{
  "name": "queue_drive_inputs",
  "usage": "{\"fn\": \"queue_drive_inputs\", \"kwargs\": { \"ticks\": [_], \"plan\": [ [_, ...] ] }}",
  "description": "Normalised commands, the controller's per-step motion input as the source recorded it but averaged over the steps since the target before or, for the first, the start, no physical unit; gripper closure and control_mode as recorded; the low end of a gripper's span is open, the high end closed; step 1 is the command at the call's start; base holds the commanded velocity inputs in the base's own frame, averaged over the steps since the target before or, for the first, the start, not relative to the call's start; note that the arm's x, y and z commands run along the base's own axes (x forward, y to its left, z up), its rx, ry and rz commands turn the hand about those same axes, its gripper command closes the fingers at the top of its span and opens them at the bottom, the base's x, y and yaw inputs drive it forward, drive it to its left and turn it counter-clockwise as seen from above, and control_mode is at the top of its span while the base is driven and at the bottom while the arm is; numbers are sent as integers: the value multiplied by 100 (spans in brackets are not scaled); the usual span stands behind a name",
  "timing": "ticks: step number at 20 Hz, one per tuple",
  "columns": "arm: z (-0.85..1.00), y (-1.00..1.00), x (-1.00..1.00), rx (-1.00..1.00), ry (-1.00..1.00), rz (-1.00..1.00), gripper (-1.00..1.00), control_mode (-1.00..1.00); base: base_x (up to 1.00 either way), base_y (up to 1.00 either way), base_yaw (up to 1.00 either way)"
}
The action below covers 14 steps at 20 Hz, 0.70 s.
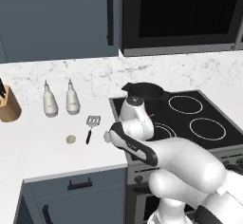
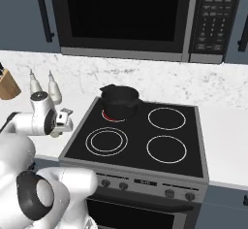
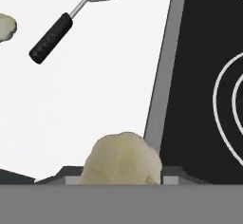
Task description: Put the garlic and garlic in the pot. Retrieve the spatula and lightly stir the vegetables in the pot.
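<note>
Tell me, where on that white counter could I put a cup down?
Bare counter lies in front of the loose garlic and spatula, toward the near edge. It is crowded farther back: two white bottles and a knife block by the wall.

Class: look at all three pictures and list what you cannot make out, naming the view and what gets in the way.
- Pincer grip on the near garlic: hand view, the gripper's own body hides the tips.
- Near garlic, left base view: the arm covers most of it.
- Inside of the pot: right base view, too dark.
- Far garlic: hand view, cut by the left edge.
</note>
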Motion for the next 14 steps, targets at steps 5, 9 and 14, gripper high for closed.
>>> {"fn": "queue_drive_inputs", "kwargs": {
  "ticks": [5,9,14],
  "plan": [
    [100,-91,-2,-18,-36,11,100,-100,0,0,0],
    [100,-80,7,-11,-27,3,100,-100,0,0,0],
    [100,-55,29,0,-7,-4,100,-100,0,0,0]
  ]
}}
